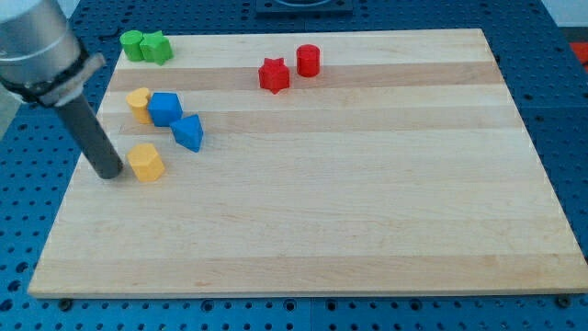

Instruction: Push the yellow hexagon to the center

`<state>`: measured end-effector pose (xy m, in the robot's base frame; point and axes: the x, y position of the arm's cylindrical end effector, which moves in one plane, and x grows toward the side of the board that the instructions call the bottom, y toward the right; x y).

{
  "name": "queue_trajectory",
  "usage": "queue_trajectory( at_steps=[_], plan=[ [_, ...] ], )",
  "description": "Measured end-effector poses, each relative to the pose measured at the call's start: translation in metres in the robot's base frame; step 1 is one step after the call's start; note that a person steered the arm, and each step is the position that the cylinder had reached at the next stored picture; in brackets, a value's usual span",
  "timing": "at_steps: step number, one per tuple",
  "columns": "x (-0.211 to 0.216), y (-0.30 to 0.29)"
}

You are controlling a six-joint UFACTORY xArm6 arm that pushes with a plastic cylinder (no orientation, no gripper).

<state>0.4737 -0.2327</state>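
Wooden board (367, 230) fills the view. The arm carries a dark rod only — no jaws to open or close, nothing held. My tip (109, 174) rests just left of the yellow hexagon (146, 163), near the board's left edge — contact cannot be confirmed. The hexagon shows no clear long axis or heading.

Your arm (37, 46) comes in from the view's top left, its dark rod (90, 133) slanting down, and my tip (111, 174) rests low at the left.
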Motion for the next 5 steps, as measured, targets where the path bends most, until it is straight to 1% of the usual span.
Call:
queue_trajectory(
  at_steps=[1,2,3,4,5],
  plan=[
    [-0.024,0.065],
    [-0.062,0.128],
    [-0.066,0.162],
    [-0.065,0.185],
    [-0.065,0.185]
  ],
)
